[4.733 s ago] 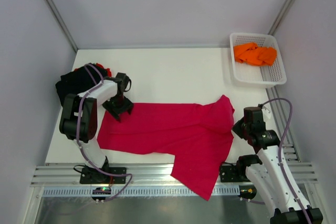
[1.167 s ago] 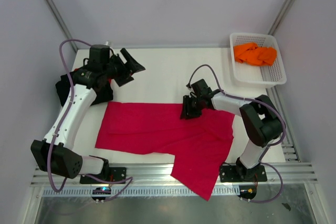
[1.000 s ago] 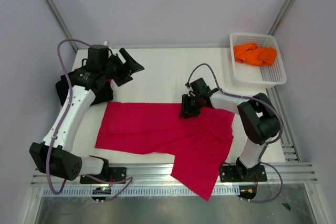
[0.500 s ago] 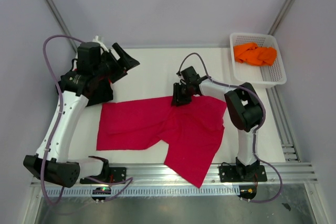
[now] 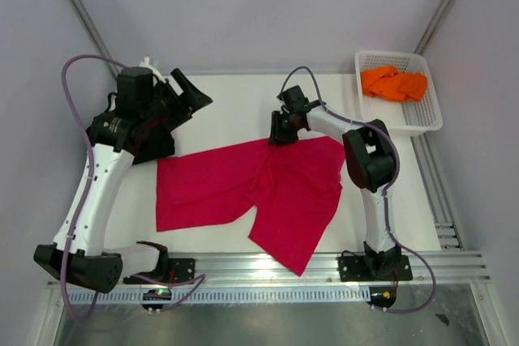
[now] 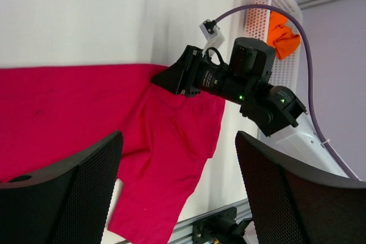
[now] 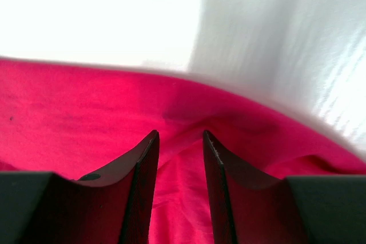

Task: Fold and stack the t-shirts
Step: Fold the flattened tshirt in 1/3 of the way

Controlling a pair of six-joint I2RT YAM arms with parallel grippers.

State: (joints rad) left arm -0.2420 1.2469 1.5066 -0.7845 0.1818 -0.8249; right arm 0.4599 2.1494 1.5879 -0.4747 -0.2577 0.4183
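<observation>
At the far left of the white table [image 5: 235, 107] a bunched black t-shirt [image 5: 154, 143] lies partly under the left arm. Above it, over the far-left corner, the left gripper [image 5: 193, 93] is raised off the surface. Its mesh-faced fingers [image 6: 66, 195] are spread wide with nothing between them, and its wrist camera looks down across the table at the spread cloth. Right of the black heap, the large crimson t-shirt [image 5: 243, 184] lies on the middle of the table. Its long axis runs left to right and is slightly tilted, the left end squarer and nearer, the right end climbing towards the far side. From its right half a broad flap points down towards the arms' bases, and the tip of the flap hangs over the table's near edge. At the shirt's far edge, about mid-table, the right gripper [image 5: 276, 135] reaches in from the right. Its jaws are narrowed to a slim gap and touch the crimson cloth without gripping it, as the right wrist view shows close up. At the far right corner, well apart from the crimson shirt, stands a white mesh basket [image 5: 401, 126]. A crumpled orange t-shirt [image 5: 393, 83] lies inside it.
</observation>
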